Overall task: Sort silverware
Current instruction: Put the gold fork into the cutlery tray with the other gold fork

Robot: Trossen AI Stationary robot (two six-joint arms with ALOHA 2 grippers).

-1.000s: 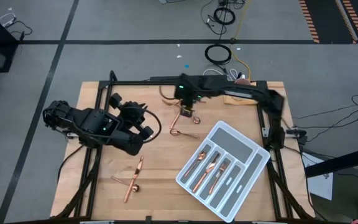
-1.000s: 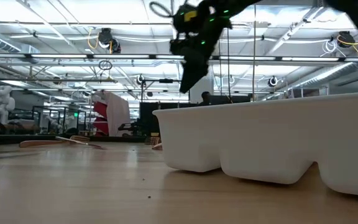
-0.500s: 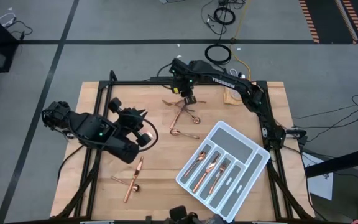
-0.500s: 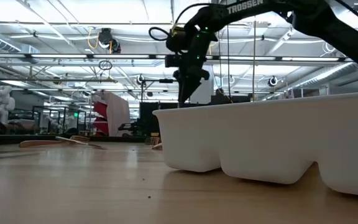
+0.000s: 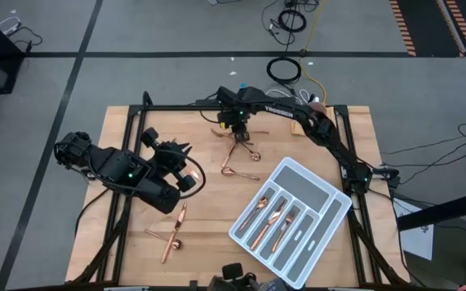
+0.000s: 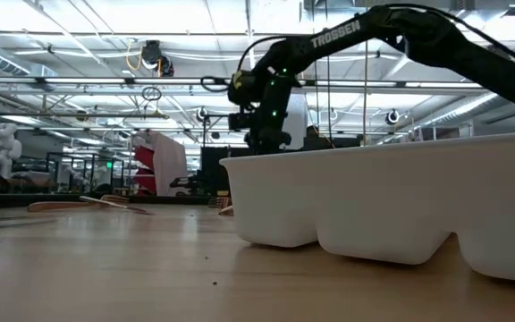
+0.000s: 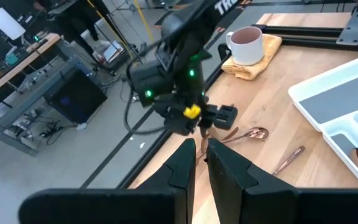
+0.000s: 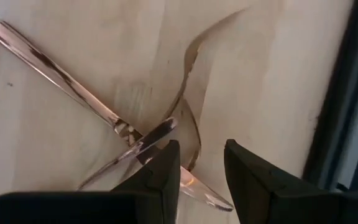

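now the right gripper [image 8: 201, 163] hangs low over crossed silverware [image 8: 160, 134] near the table's [image 5: 209, 234] far edge, fingers apart, holding nothing — the left gripper [image 7: 200, 163] waits, fingers nearly together.

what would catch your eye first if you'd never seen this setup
The right gripper hangs open just above crossed copper cutlery near the table's far edge. A grey-white tray on the right already holds several pieces, and the left gripper waits at the left.
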